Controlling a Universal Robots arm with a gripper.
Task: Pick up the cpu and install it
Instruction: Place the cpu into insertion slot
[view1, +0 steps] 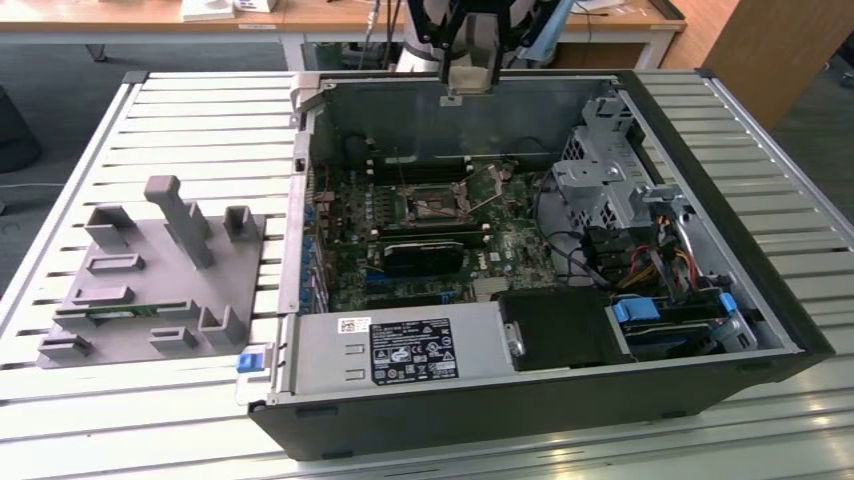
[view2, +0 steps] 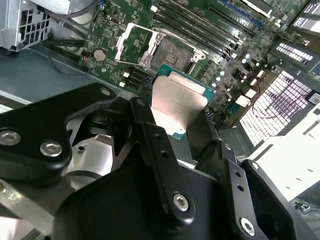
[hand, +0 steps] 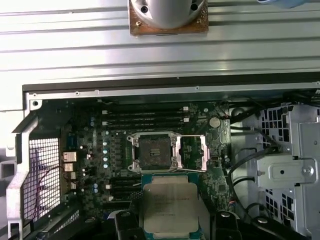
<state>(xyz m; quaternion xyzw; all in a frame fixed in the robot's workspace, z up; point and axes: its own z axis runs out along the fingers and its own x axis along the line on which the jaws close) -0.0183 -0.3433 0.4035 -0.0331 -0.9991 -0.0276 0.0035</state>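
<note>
Between the gripper fingers, closed on its edges, the cpu hangs clear of the board, open socket ahead of the fingertips: transport step, seemingly, and seating calls for squaring chip over socket.

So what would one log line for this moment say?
gripper: shut on cpu | position: above computer case | socket: lid open, empty | cpu: not yet installed

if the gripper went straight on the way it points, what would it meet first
Probably the green motherboard beside the open metal-framed socket, below the silvery square cpu the gripper holds; depth is unclear.
</note>
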